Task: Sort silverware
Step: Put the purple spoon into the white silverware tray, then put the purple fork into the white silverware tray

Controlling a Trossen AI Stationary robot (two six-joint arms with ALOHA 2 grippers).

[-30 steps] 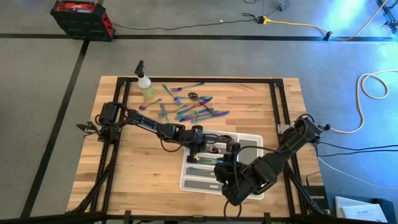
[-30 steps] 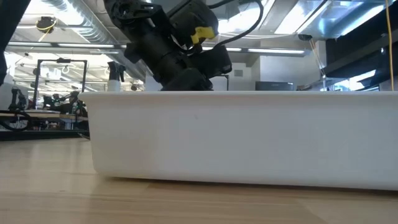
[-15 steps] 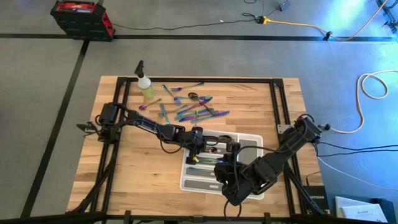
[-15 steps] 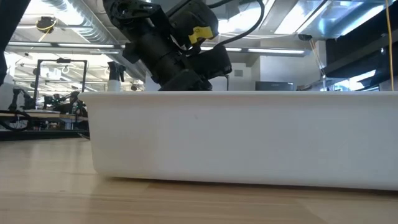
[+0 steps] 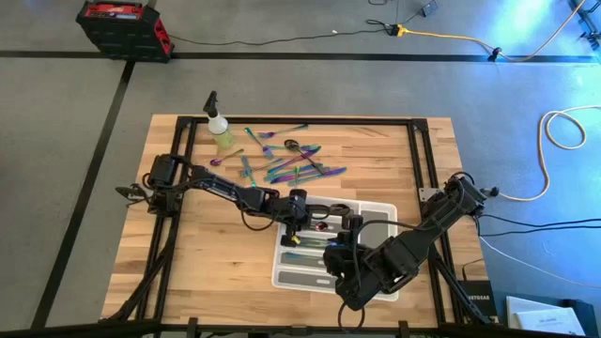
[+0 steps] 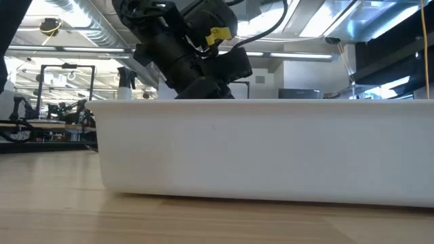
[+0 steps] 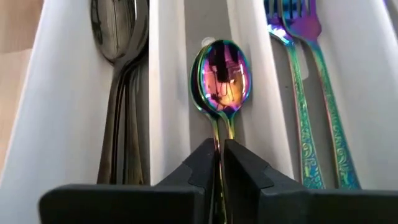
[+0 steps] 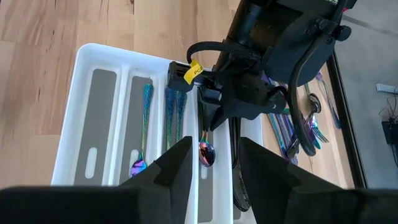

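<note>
A rainbow spoon (image 7: pixel 219 78) is pinched by its handle in the left pincer (image 7: pixel 219 163), nearly closed, over a tray (image 5: pixel 385 208) compartment. Right pincer (image 8: pixel 213 163) is held part open, empty, nearby.

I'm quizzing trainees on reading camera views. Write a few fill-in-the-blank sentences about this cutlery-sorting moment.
1. The left end effector grips the handle of a rainbow ____.
2. It holds it over the white ____, whose wall divides compartments.
3. The compartment beside it, toward the bare wood, holds ____ spoons.
4. The spray bottle stands on the ____.

Missing words: spoon; tray; black; table
</note>
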